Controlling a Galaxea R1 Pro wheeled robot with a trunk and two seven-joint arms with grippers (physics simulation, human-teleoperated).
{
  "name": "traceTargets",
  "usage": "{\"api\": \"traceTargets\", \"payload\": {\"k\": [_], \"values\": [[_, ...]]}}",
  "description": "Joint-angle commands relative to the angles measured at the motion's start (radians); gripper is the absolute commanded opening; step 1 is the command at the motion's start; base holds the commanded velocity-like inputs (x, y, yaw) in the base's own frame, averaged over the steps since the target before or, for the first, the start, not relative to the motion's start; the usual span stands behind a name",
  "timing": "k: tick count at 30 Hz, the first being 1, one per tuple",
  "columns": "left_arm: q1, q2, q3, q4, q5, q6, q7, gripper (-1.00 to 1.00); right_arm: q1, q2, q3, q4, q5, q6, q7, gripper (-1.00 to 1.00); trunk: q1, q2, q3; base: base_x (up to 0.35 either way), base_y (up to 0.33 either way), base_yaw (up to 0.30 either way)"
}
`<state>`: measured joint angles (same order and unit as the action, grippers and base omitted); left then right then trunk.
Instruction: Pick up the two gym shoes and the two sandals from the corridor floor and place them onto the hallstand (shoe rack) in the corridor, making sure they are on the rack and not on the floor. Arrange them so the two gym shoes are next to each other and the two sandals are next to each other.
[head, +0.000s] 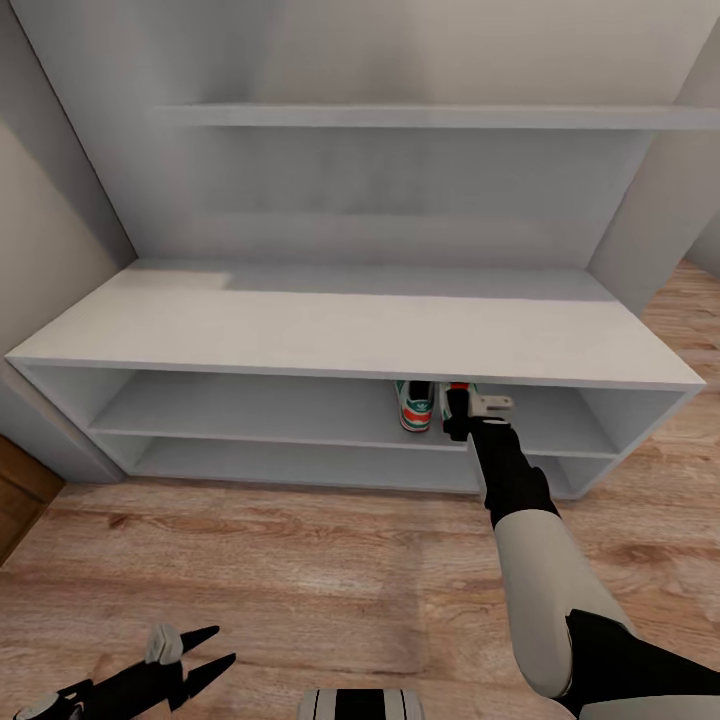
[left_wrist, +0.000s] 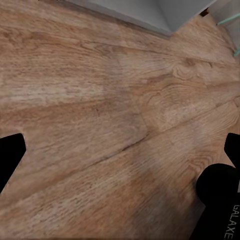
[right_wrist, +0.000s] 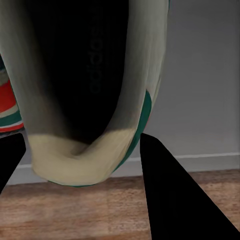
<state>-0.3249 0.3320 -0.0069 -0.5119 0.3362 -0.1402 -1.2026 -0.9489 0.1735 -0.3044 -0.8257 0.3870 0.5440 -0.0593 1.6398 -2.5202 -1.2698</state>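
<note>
One gym shoe (head: 414, 405) stands on the upper of the hallstand's (head: 350, 320) two low shelves, heel towards me. Right beside it my right gripper (head: 458, 408) reaches in under the bench top, shut on the second gym shoe (head: 457, 388). In the right wrist view that shoe's (right_wrist: 85, 100) dark opening and cream heel collar sit between the fingers (right_wrist: 170, 195), just above the shelf edge, with the first shoe's (right_wrist: 7, 110) red and teal heel alongside. My left gripper (head: 195, 655) hangs open and empty over the corridor floor (head: 300, 560). The sandals are out of view.
The hallstand's left end meets a wall corner (head: 50, 250), and a wall shelf (head: 400, 115) runs above the bench. The left wrist view has wood planks (left_wrist: 110, 115) and the pale base of the unit (left_wrist: 130, 12).
</note>
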Motion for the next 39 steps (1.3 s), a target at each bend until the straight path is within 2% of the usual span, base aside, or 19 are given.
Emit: {"api": "traceTargets", "payload": {"k": [1, 3, 11, 24, 32, 39], "values": [[-0.005, 0.006, -0.003, 0.001, 0.002, -0.007, -0.002, 1.0, -0.001, 0.001, -0.002, 0.0, 0.0, 0.004, -0.002, -1.0, 0.0, 0.0, -0.001, 0.0, 0.0, 0.0], [-0.007, 0.014, -0.005, 0.002, 0.001, -0.005, -0.001, 1.0, -0.001, 0.001, -0.002, 0.002, 0.0, 0.004, -0.002, -1.0, 0.0, 0.0, -0.001, 0.0, 0.0, 0.0], [-0.008, 0.012, -0.01, 0.003, 0.001, -0.004, 0.007, 1.0, -0.001, 0.001, 0.0, 0.003, 0.001, 0.008, -0.003, -1.0, 0.0, 0.0, -0.001, 0.0, 0.0, 0.0], [-0.008, 0.01, -0.01, 0.0, 0.001, -0.004, 0.007, 1.0, -0.002, 0.001, -0.002, 0.076, 0.001, -0.001, -0.007, -1.0, 0.0, 0.0, -0.001, 0.0, 0.0, 0.0], [-0.008, 0.009, -0.01, 0.0, 0.002, -0.004, 0.008, 1.0, -0.002, 0.001, -0.002, 0.133, 0.001, -0.1, -0.007, -1.0, 0.0, 0.0, -0.001, 0.0, 0.0, 0.0], [-0.008, 0.01, -0.011, 0.001, 0.001, -0.004, 0.006, 1.0, -0.002, 0.001, -0.002, 0.141, 0.001, -0.12, -0.007, -1.0, 0.0, 0.0, -0.001, 0.0, 0.0, 0.0]]}}
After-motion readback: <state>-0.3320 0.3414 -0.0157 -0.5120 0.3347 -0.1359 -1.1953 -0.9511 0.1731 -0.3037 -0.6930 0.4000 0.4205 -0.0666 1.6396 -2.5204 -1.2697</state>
